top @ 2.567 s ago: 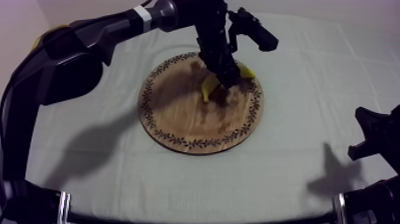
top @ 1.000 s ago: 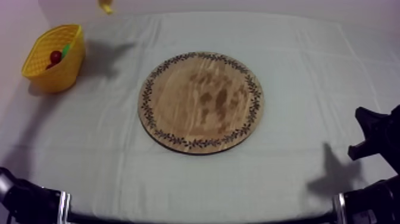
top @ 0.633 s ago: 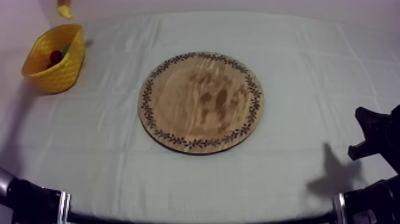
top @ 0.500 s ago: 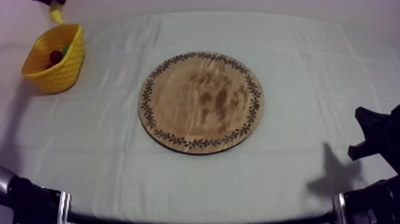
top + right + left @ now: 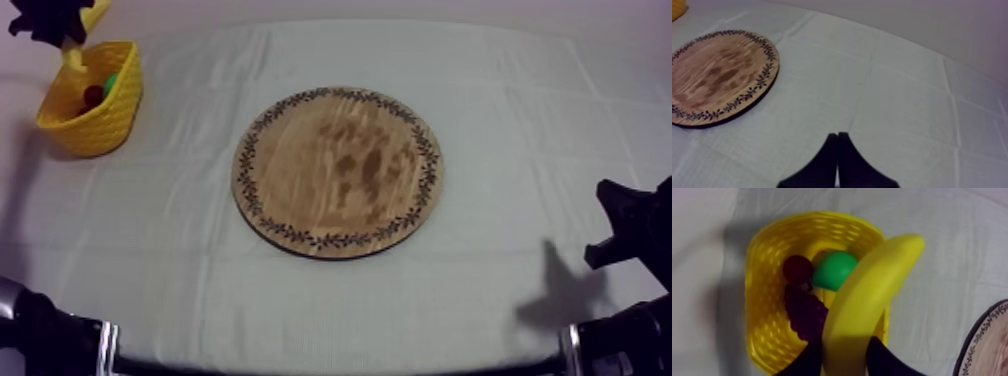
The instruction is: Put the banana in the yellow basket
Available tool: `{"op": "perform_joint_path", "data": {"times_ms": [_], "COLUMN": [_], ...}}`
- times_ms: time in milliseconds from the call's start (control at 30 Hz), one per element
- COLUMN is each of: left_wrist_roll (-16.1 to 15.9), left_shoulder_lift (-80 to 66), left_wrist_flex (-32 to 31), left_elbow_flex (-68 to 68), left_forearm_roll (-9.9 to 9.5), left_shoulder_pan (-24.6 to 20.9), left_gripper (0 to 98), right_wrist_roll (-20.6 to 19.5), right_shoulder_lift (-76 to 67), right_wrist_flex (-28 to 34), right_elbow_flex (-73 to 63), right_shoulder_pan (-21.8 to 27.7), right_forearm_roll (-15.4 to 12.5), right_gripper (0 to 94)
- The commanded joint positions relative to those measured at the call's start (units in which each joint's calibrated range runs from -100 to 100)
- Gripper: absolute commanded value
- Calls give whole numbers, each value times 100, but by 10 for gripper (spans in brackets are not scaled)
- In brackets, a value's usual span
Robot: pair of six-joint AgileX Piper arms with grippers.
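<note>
My left gripper [image 5: 52,20] hangs over the yellow basket [image 5: 105,120] at the table's far left, shut on the banana [image 5: 74,52]. In the left wrist view the banana [image 5: 867,303] stands between my black fingers [image 5: 803,363], held right above the basket [image 5: 767,263]. Inside the basket lie a small red fruit [image 5: 797,268], a green pear [image 5: 836,270] and dark grapes [image 5: 804,315]. The round wooden board [image 5: 338,170] lies bare at the table's centre. My right gripper [image 5: 837,145] is shut on nothing, low at the right [image 5: 625,225].
The board's patterned rim [image 5: 984,338] shows beside the basket. The board [image 5: 719,75] lies well to the left of the right gripper. Grey-white cloth [image 5: 500,120] spreads around the board on all sides.
The left arm lifted the banana off the board and carried it to the far left. Over the last second it has come down over the basket. The right arm has not moved.
</note>
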Motion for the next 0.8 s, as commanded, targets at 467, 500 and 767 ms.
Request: {"op": "perform_joint_path", "data": {"times_ms": [467,500,767], "left_wrist_roll": [295,338,677], "left_shoulder_lift": [-306,-515,-3007], "left_wrist_flex": [-405,-473,-1395], "left_elbow_flex": [366,515,2188], "left_forearm_roll": [-17,-23,-33], "left_shoulder_pan": [-38,-16,273], "left_gripper": [640,630,346], "right_wrist_roll": [0,0,0], "right_shoulder_lift": [0,0,0], "right_wrist_flex": [0,0,0], "right_elbow_flex": [-2,-2,-2], "right_shoulder_pan": [2,2,2], "right_forearm_roll": [1,1,1], "right_gripper": [2,2,2]}}
